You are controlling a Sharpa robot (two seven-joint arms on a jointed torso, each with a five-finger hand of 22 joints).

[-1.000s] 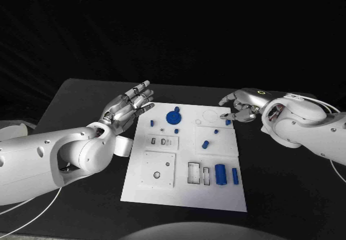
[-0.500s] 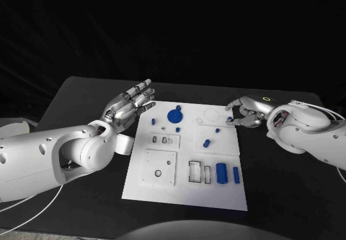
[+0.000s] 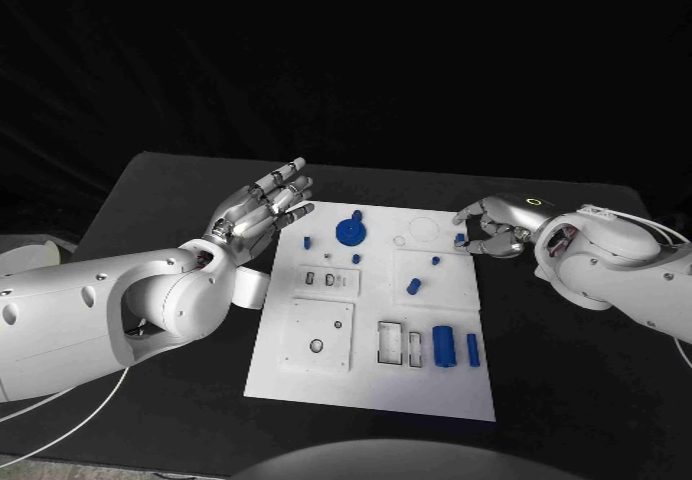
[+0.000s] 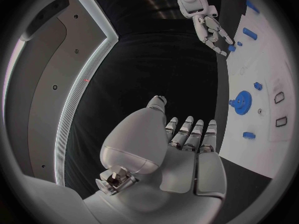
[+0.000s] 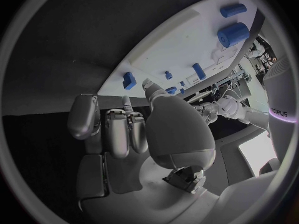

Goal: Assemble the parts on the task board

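Note:
The white task board (image 3: 433, 400) lies mid-table. On it are a blue gear (image 3: 348, 233), several small blue pegs, and a large blue block (image 3: 443, 346) beside a thin blue bar (image 3: 472, 348). My right hand (image 3: 493, 228) hovers at the board's far right edge with fingers loosely bent and nothing in them. A small blue part (image 3: 460, 239) (image 5: 129, 79) stands on the board just off its fingertips. My left hand (image 3: 260, 215) is raised beside the board's far left corner, fingers stretched out and apart, palm (image 4: 187, 159) bare.
Black table (image 3: 159, 190) surrounds the board on all sides. Rectangular recesses (image 3: 389, 342) and a square plate with a hole (image 3: 316, 337) sit in the board's near half. My left forearm (image 3: 116, 310) reaches in from the left towards the board's left edge.
My right hand has drawn slightly to the right, off the board's far right corner, and the small blue part stays on the board. The left hand is nearly still.

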